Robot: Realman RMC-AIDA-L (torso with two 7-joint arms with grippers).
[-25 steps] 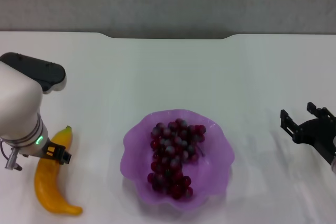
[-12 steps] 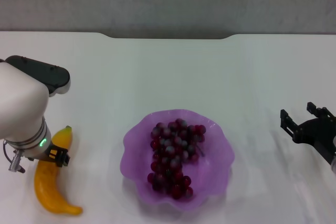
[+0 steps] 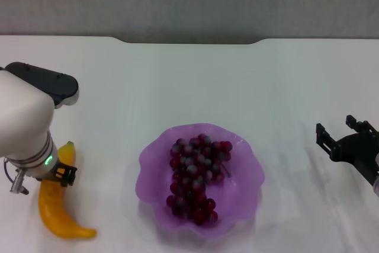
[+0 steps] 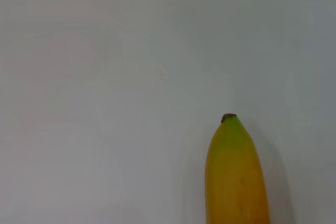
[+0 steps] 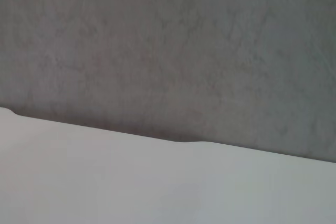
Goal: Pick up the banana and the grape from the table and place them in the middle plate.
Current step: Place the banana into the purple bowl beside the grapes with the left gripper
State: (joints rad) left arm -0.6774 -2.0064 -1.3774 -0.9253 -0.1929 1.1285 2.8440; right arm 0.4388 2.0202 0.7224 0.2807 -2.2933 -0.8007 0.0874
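Comparing views: since half a second ago the banana point(image 3: 58, 213) has shifted slightly on the table point(image 3: 195, 81); its near end has swung a little toward the middle plate point(image 3: 153, 157) and its stem tip sits a touch higher beside my wrist.
Left gripper point(image 3: 58, 176): directly over the banana's upper half, low against it; my fingers are about half open and closing.
Left wrist view: only the banana's green-tipped end on bare tabletop; no fingers visible.
Banana position: on the table, well apart from the plate, on my left.
Grape point(image 3: 197, 177): already lying inside the plate.
Right gripper point(image 3: 339, 139): parked at the right edge, fingers spread, holding nothing.
Task meaning: judged as contact made; the banana grasp is in progress, the lift not yet done.
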